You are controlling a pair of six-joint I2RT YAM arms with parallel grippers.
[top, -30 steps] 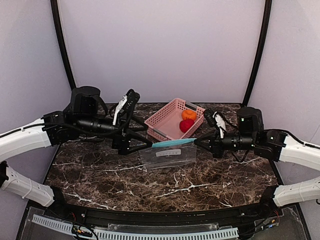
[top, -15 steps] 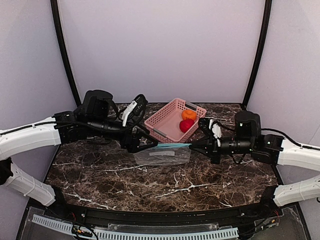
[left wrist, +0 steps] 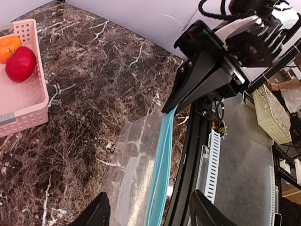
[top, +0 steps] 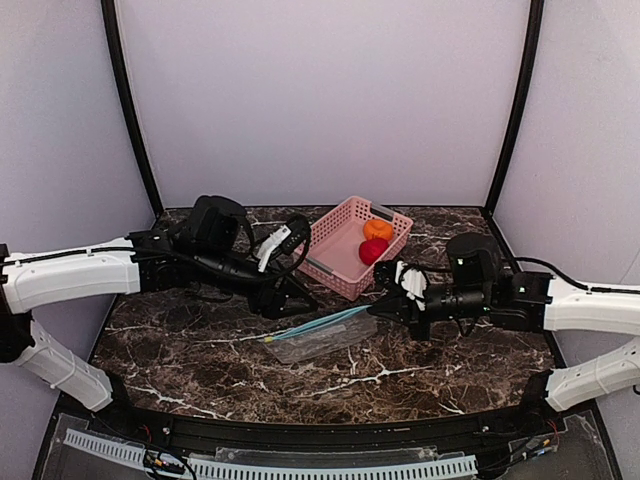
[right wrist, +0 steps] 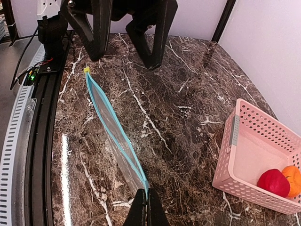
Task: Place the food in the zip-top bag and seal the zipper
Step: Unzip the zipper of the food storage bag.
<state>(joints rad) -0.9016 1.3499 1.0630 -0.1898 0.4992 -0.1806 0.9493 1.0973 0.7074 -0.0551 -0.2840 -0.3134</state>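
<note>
Top external view: the left gripper (top: 292, 302) has swung in over the small clear plastic zip-top bag (top: 322, 337), its fingers narrowing but apart, holding nothing. The bag's left end has sagged onto the dark marble table (top: 200, 350), so its mouth isn't held open. The orange toy food (top: 378, 229) and red toy food (top: 372, 250) wait in the pink slotted plastic basket (top: 328, 268). The right gripper (top: 378, 311) pinches the end of the teal-blue zipper (top: 315, 324). The bag's white label (left wrist: 125, 181) is unreadable

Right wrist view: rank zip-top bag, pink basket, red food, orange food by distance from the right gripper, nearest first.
1. zip-top bag: its corner is pinched in the right gripper, the rest stretching away to the upper left.
2. pink basket: off to the right.
3. red food: inside the basket, far right.
4. orange food: just beyond the red one, at the frame edge.
</note>
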